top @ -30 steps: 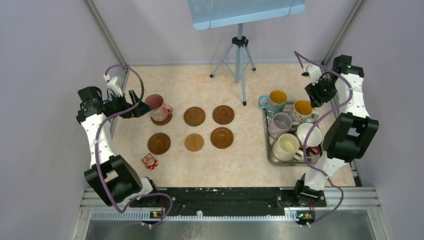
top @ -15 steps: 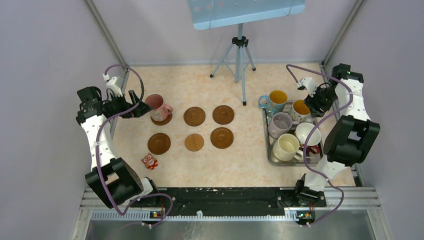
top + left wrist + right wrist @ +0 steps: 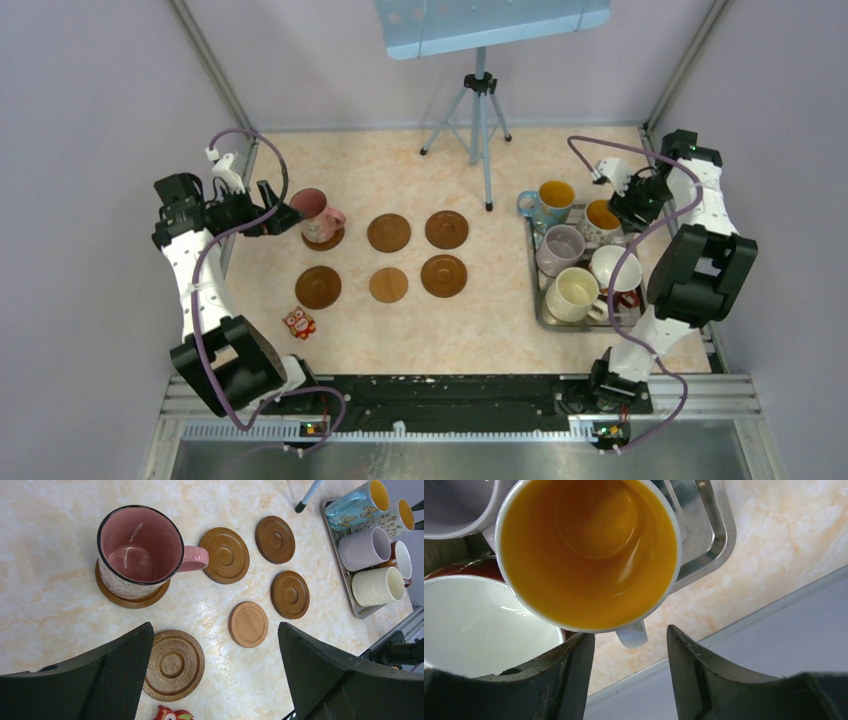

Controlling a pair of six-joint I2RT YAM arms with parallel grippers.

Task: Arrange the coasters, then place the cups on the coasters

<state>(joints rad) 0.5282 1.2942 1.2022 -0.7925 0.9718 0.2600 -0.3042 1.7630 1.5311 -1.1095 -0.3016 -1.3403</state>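
Note:
A pink cup (image 3: 318, 212) stands on one coaster (image 3: 130, 600) at the left. Five bare coasters lie beside it, among them a dark one (image 3: 388, 232) and the lighter one (image 3: 388, 284). My left gripper (image 3: 285, 215) hovers open just left of the pink cup (image 3: 137, 550), holding nothing (image 3: 215, 630). The other cups sit in the steel tray (image 3: 560, 326): blue (image 3: 545, 203), white-patterned (image 3: 603, 218), lavender (image 3: 560, 248), red (image 3: 615, 268), cream (image 3: 573, 293). My right gripper (image 3: 630, 635) is open, its jaws on either side of the white-patterned cup's handle (image 3: 631, 639) without touching it.
A small red owl figure (image 3: 298, 322) lies near the front-left coaster (image 3: 318, 287). A tripod (image 3: 480, 130) stands at the back centre. The tray's right rim (image 3: 704, 535) lies close to the table's right edge and the wall.
My right gripper has come down and toward the white-patterned cup, its jaws now around the handle and slightly wider. The left arm and pink cup have not moved.

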